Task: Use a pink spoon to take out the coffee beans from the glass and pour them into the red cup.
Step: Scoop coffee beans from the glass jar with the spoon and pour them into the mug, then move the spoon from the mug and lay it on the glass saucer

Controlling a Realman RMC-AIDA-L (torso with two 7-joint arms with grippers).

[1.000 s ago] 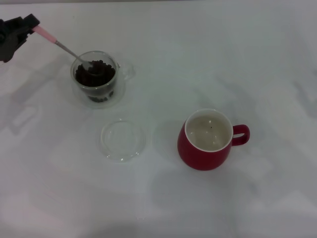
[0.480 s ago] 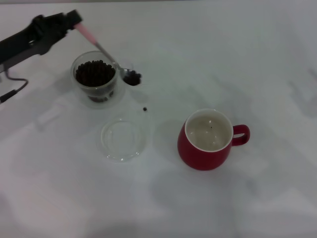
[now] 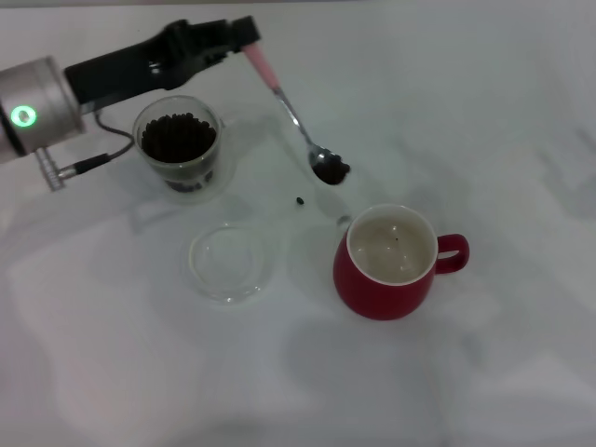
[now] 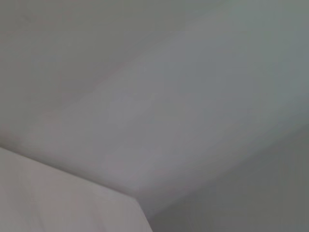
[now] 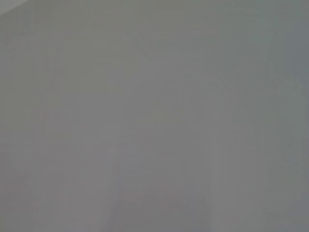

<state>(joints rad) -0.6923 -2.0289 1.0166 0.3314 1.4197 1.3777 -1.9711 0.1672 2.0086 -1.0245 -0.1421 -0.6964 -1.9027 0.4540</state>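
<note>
White counter [image 3: 484, 112] carries everything. Left arm reaches in from the left edge of the head view, above and behind the glass; left tool [image 3: 240, 35] is clamped on the handle end of the pink spoon [image 3: 289, 110]. Spoon slopes down and toward the robot's right, bowl in the air between glass and red cup, nearer the cup, loaded with a few coffee beans [image 3: 331, 170]. Red cup [image 3: 391, 263] sits upright right of centre, handle pointing right, cream inside, only a speck visible in it. Glass [image 3: 179, 147] upright at left, well apart from the cup, nearly full of beans. Shallow clear dish [image 3: 231, 262] lies in front of the glass, left of the cup. 1 stray bean [image 3: 300, 200] on the counter below the spoon bowl. Right tool not in view; both wrist views show only blank grey.
</note>
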